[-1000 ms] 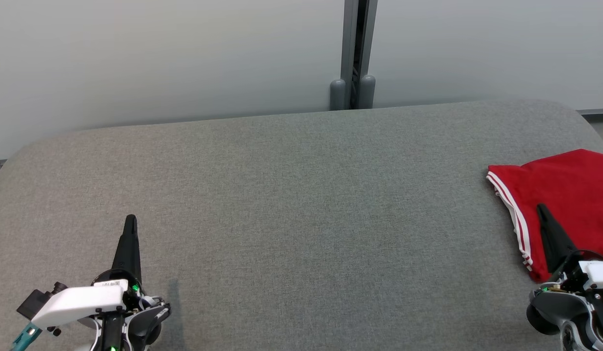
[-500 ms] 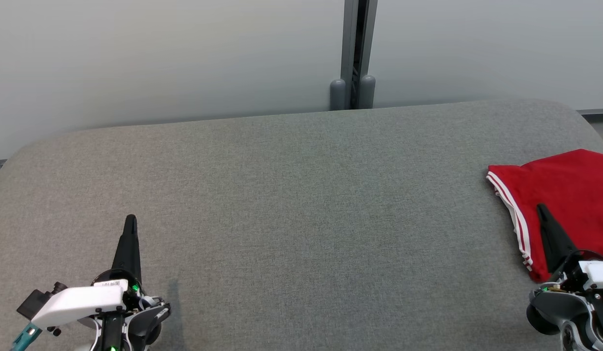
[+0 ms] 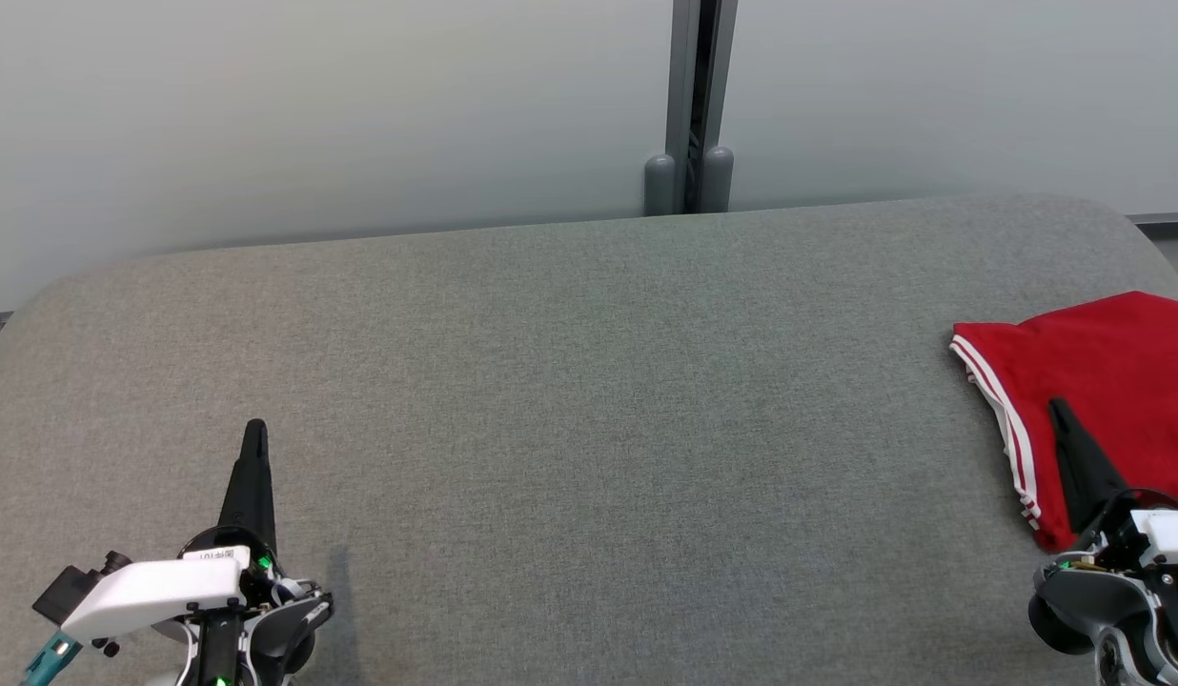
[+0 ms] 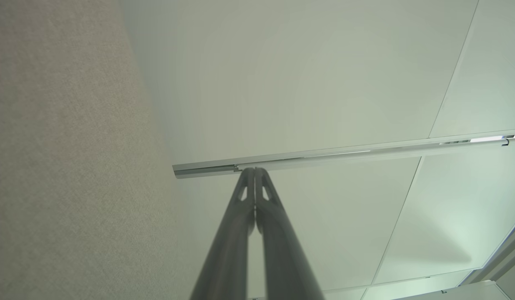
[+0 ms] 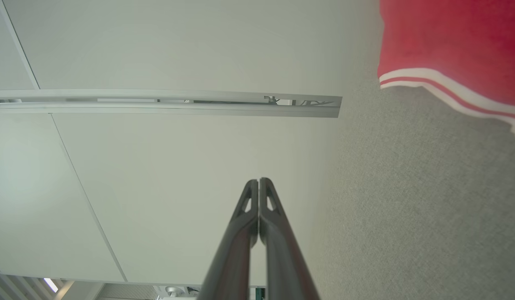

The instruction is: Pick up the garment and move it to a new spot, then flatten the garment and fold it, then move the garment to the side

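Grey fabric surface (image 3: 570, 381); pale wall panels (image 3: 313, 114); grey vertical post (image 3: 699, 95).

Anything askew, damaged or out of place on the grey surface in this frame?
Nothing stands out. The red garment lies folded near the right end of the grey surface, its white-striped edge toward the middle. The left pincer and right pincer are both shut, holding nothing.

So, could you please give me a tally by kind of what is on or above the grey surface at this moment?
Garments: 1, the red garment with white stripes along its edge
Grippers: 2, the left gripper and the right gripper, both shut
Total on or above the grey surface: 3
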Available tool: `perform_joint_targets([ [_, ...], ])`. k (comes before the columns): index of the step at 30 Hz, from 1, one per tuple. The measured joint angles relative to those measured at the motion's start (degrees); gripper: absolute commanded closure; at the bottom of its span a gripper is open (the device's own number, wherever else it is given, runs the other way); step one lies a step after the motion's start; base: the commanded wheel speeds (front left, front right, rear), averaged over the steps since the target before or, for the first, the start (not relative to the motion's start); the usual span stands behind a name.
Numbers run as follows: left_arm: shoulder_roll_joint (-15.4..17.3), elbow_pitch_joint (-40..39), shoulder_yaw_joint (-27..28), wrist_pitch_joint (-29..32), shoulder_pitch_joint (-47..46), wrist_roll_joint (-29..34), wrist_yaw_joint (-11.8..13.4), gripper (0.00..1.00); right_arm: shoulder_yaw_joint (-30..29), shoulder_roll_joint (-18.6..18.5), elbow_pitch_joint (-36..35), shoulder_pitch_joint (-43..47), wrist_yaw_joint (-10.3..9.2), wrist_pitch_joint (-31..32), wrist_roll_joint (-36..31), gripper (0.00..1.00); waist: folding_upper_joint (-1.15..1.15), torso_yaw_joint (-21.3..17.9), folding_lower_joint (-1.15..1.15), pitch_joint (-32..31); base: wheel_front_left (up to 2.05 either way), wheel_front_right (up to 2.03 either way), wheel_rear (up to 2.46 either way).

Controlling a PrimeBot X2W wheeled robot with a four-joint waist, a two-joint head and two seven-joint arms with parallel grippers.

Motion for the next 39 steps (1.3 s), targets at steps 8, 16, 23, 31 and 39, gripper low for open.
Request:
perform_joint_targets([
  [8,0.0,0.0,0.0,0.0,0.0,0.0,0.0,1.0,0.0,0.0,0.0,0.0,0.0,0.0,0.0,1.0,0.0,0.0,0.0,0.0,0.0,0.0,0.0],
  [16,0.0,0.0,0.0,0.0,0.0,0.0,0.0,1.0,0.0,0.0,0.0,-0.1,0.0,0.0,0.0,1.0,0.0,0.0,0.0,0.0,0.0,0.0,0.0],
  [23,0.0,0.0,0.0,0.0,0.0,0.0,0.0,1.0,0.0,0.0,0.0,-0.1,0.0,0.0,0.0,1.0,0.0,0.0,0.0,0.0,0.0,0.0,0.0],
  [31,0.0,0.0,0.0,0.0,0.0,0.0,0.0,1.0,-0.1,0.0,0.0,-0.1,0.0,0.2,0.0,1.0,0.0,0.0,0.0,0.0,0.0,0.0,0.0],
  [39,0.0,0.0,0.0,0.0,0.0,0.0,0.0,1.0,-0.1,0.0,0.0,-0.1,0.0,0.2,0.0,1.0,0.0,0.0,0.0,0.0,0.0,0.0,0.0],
])
